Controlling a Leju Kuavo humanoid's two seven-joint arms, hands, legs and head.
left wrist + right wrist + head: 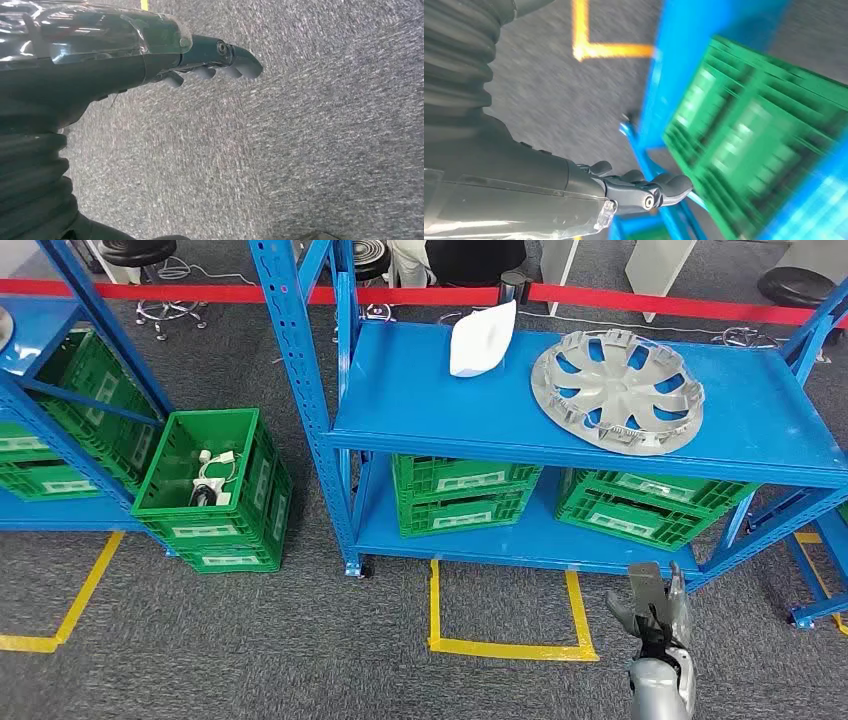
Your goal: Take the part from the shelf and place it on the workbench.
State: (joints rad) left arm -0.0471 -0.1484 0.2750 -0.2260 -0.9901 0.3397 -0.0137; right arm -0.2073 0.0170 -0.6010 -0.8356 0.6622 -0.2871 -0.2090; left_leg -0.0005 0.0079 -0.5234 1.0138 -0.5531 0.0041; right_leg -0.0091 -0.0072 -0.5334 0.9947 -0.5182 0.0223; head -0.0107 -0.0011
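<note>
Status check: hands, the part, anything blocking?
Right hand raised, empty; left hand hanging, empty. Hubcap on shelf top, untouched. White part beside it, not blocking.

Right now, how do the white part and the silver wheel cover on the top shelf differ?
The white part is plain white, smaller and closed-surfaced; the silver wheel cover is grey, larger, round, with spoke openings. The white part sits nearer the shelf's back edge, the wheel cover to its right. Both rest on the blue shelf, untouched by either hand.
</note>
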